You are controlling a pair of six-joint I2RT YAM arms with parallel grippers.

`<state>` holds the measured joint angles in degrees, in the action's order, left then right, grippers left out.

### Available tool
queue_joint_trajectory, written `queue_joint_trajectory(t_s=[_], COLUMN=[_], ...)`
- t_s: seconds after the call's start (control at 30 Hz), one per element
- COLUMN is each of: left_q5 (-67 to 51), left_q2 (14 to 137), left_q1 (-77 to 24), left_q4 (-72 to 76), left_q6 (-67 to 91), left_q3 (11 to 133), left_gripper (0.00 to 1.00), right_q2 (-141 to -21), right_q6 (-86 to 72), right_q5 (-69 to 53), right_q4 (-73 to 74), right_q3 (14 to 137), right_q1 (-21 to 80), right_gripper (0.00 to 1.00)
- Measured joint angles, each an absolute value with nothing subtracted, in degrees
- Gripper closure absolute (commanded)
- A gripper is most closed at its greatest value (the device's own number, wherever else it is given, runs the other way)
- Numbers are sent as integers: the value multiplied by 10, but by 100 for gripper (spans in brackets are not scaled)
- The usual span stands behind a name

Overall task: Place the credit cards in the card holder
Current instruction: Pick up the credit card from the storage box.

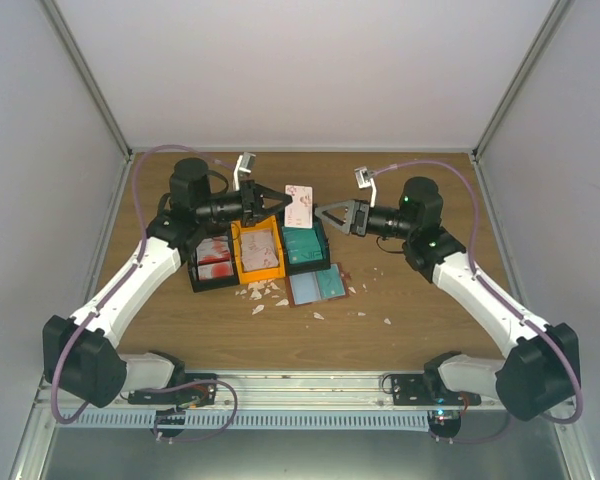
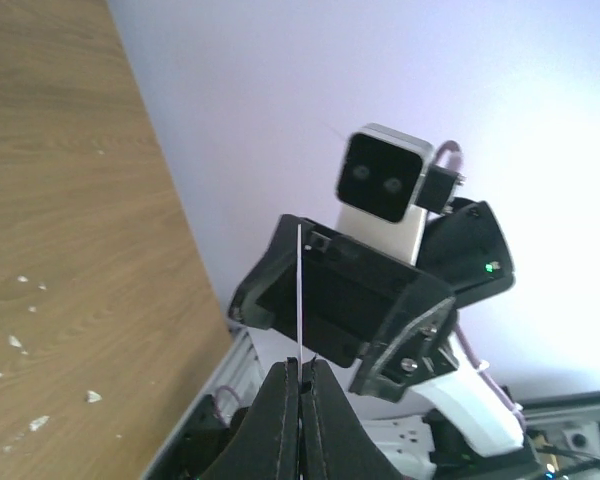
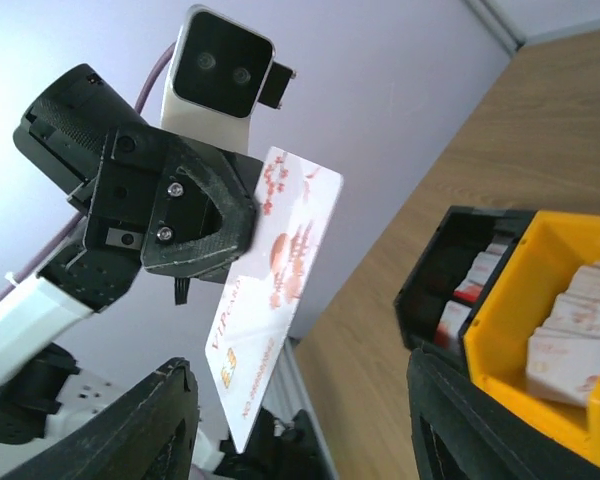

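A: So, your left gripper (image 1: 275,205) is clamped tight on a pale, red-printed credit card (image 1: 298,204), held in the air

B: Right gripper (image 1: 320,215) faces it, fingers wide apart; card holder (image 1: 317,286) lies open on the table, just near of the bins (image 1: 258,250)

Soft light from above fills the top view evenly. The worktop (image 1: 400,300) carries only faint shadows with soft edges, and the back wall (image 1: 310,70) is bright without glare. This picture is a little coarse, so small things look soft. In the left wrist view the pale wall (image 2: 550,130) at the right is washed out almost to white, and the dark left jaws at the bottom edge are blurred. In the right wrist view the pale card (image 3: 280,290) is sharp, while the near right jaws are dark and out of focus.
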<state>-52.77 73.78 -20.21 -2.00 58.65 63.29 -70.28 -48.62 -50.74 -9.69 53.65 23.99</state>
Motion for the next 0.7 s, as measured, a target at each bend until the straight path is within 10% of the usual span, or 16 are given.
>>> queue_joint_trajectory(t_s=[0.57, 0.7], left_q5=[-536, -535], left_q2=[741, 741], left_q1=[-212, -215], left_q4=[16, 17], left_q6=[602, 595], left_q3=[615, 610], left_gripper=[100, 100], right_q2=[-758, -759], right_q6=[-554, -568], right_q5=[-553, -557], right_q4=[-182, -204], right_q3=[527, 526], right_q1=[257, 261], right_gripper=[76, 99])
